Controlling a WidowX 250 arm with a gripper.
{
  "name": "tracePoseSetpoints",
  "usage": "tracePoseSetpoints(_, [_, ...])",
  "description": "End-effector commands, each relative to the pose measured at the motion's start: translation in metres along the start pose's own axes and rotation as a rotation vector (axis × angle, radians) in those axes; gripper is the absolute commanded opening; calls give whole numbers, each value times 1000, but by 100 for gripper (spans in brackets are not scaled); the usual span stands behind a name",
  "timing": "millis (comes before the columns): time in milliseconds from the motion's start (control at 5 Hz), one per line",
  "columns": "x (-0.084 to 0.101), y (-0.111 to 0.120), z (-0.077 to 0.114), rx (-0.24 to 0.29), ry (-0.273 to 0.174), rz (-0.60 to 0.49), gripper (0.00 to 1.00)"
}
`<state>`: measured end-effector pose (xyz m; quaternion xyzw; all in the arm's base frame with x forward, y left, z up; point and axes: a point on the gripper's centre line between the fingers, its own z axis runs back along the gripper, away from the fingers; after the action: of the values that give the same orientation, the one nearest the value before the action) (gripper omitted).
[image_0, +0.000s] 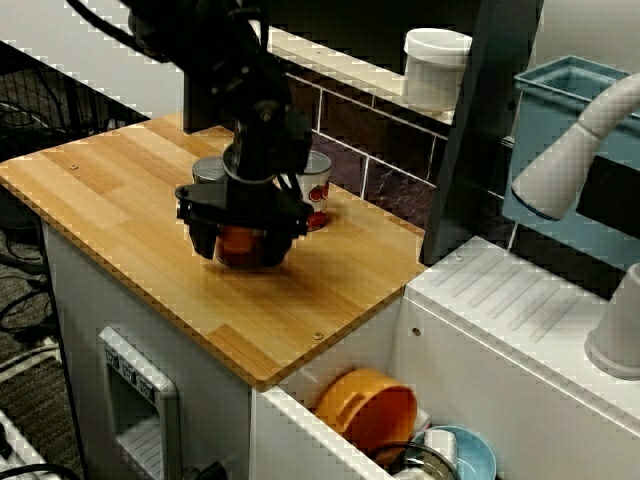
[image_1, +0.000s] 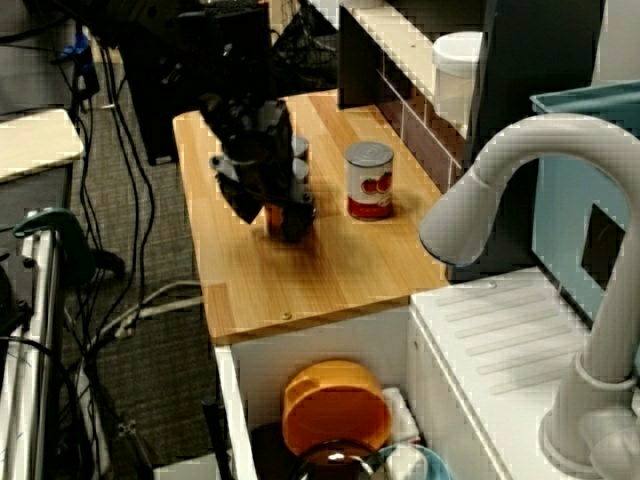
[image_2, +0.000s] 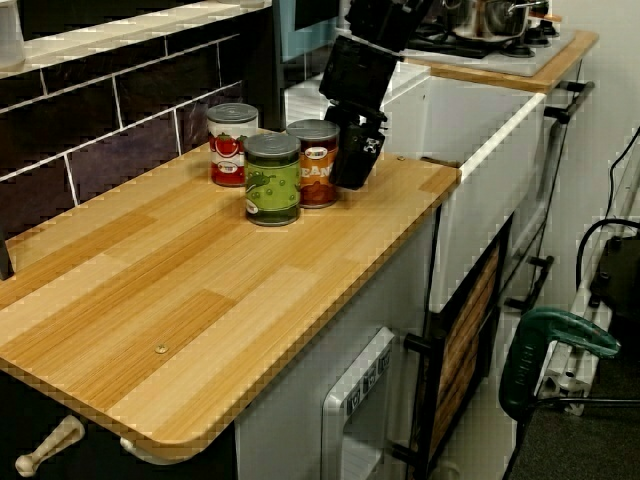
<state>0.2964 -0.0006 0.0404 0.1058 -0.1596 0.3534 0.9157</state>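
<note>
**Black pincer set about the orange-labelled can, sink end of the counter**

View from the counter's front: the black two-finger pincer (image_0: 245, 238) is lowered over the short orange-labelled tin can (image_0: 250, 248), which stands on the light wooden plank counter (image_0: 120, 200), nearer the front edge than the back. The fingers (image_0: 200, 238) are spread wide, one on each side of the can, whose body fills the gap between them. I cannot tell whether the pads press on it or merely flank it. The red-and-white tomato-picture tin can (image_0: 316, 190) stands just beside the pincer, toward the tiled back wall.

View from the sink side: the pincer body hides most of the orange can, and only an orange sliver shows at its foot. The can's base rests on the wood. The tomato can stands apart from the pincer, closer to the back edge; red tomatoes show on its label, with no legible words.

Low view along the counter: three cans stand clustered. The green-labelled tin can (image_2: 272, 180) is nearest the front edge, with the orange can just beside it and the tomato can behind both. The pincer touches the orange can's sink-facing side. Pale lettering on the orange label is too blurred to read.
</note>
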Motion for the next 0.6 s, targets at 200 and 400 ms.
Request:
tracePoseSetpoints(200, [36, -4, -8, -8, -38, 59, 100])
tracePoseSetpoints(400, [45, -3, -14, 1, -55, 67, 100])
